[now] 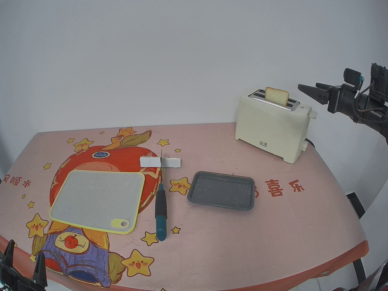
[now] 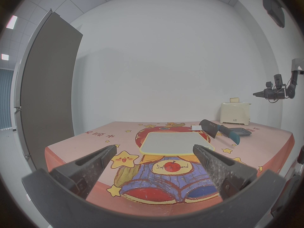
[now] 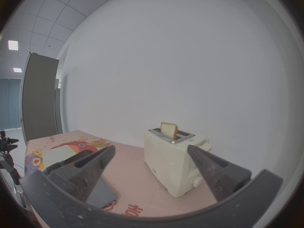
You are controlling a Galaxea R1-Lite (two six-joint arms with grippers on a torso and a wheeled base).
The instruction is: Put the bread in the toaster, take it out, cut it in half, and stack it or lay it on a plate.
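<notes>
**Bread up in the toaster, both claws released**

The bread point(image 1: 277, 96) stands upright in the toaster point(image 1: 271, 132), its top half showing above one slot. The toaster sits at the far right of the worktop point(image 1: 283, 223). The right claw point(image 1: 309, 87) hangs in the air just to the toaster's right, level with its top, jaws apart and touching nothing. The left claw point(image 2: 154, 147) is low at the worktop's near left edge, jaws also spread and empty. A board point(image 1: 98, 200) lies to the left and a dark tray point(image 1: 221, 190) mid-worktop. Between them lies the knife point(image 1: 161, 207), handle toward the robot, blade on edge across a white block point(image 1: 171, 162).
</notes>
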